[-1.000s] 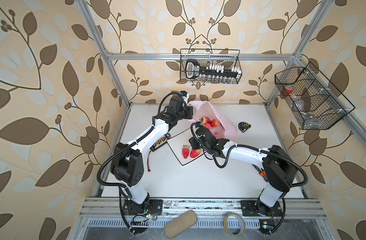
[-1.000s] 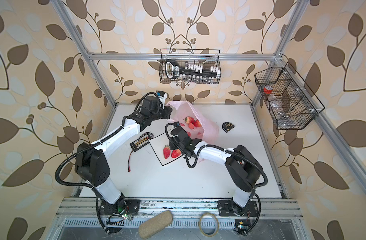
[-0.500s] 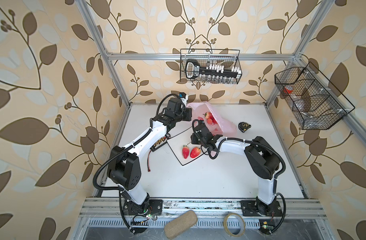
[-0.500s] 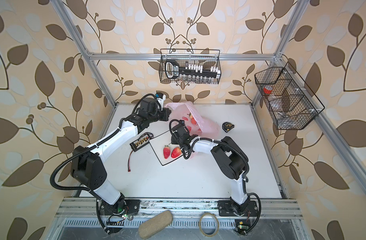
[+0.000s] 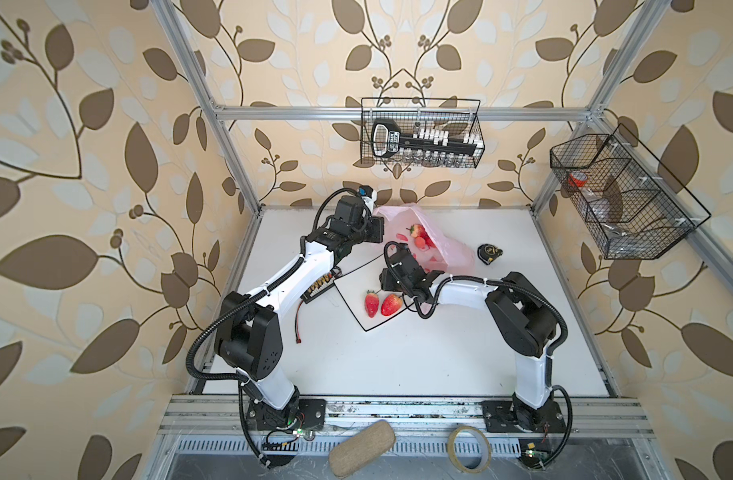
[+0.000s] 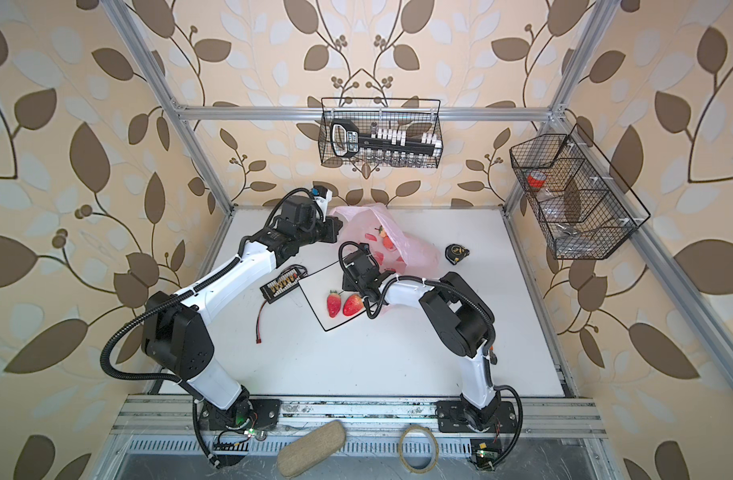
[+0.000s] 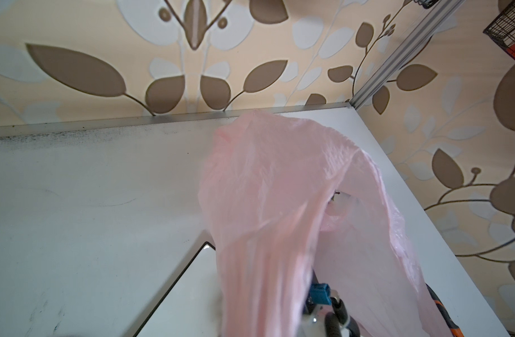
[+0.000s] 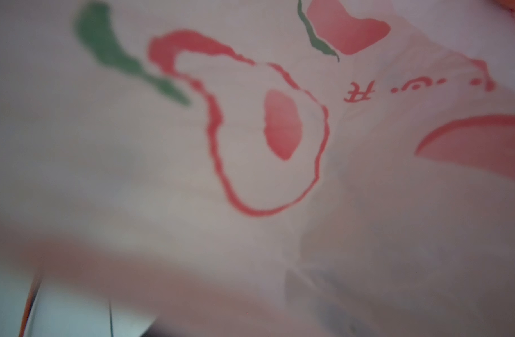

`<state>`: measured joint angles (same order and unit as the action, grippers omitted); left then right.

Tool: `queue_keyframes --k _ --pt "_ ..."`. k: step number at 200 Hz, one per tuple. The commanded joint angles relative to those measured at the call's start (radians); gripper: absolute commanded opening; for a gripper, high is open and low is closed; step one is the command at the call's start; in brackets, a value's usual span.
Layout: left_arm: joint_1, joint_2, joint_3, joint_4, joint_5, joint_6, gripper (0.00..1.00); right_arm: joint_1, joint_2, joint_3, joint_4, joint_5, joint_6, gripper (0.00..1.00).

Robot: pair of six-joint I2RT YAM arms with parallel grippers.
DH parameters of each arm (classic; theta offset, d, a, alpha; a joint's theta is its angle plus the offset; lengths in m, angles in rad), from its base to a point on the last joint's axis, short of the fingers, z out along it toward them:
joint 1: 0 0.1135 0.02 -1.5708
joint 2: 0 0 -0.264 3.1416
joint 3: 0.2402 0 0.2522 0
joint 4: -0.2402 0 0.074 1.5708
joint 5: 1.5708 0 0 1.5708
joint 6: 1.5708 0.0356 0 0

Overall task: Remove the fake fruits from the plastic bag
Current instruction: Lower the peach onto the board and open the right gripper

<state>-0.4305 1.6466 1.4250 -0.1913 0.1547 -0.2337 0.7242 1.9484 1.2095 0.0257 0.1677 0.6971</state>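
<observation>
The pink plastic bag (image 5: 443, 245) (image 6: 414, 249) hangs lifted at the back of the table, and my left gripper (image 5: 378, 232) (image 6: 336, 231) is shut on its edge. In the left wrist view the bag (image 7: 279, 189) drapes over that gripper's fingers. Two strawberries (image 5: 417, 231) show through the bag's open mouth. Two more lie side by side on the white plate (image 5: 354, 286) (image 6: 317, 286): one (image 5: 371, 304) and another (image 5: 391, 304). My right gripper (image 5: 403, 261) sits at the bag's mouth. Printed bag film (image 8: 250, 131) fills the right wrist view and hides the jaws.
A black tape measure (image 5: 489, 252) lies right of the bag. A black connector strip (image 5: 321, 286) with a red wire (image 5: 300, 328) lies left of the plate. Wire baskets hang on the back wall (image 5: 420, 141) and the right wall (image 5: 618, 199).
The right arm's elbow has swung in toward the middle while its gripper stays by the bag's mouth. The left gripper keeps hold of the bag. The plate's strawberries have not moved.
</observation>
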Motion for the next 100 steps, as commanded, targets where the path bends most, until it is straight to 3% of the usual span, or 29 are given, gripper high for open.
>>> queue_keyframes --k 1,52,100 --pt "0.006 -0.043 -0.005 0.017 0.019 0.03 0.0 0.003 -0.121 -0.053 0.005 -0.012 -0.044 0.62" --pt "0.006 -0.043 0.005 0.013 0.025 0.039 0.0 0.006 -0.381 -0.154 0.007 -0.063 -0.15 0.63" --pt "0.004 -0.041 0.007 0.014 0.052 0.027 0.0 -0.003 -0.536 -0.215 0.003 0.016 -0.177 0.52"
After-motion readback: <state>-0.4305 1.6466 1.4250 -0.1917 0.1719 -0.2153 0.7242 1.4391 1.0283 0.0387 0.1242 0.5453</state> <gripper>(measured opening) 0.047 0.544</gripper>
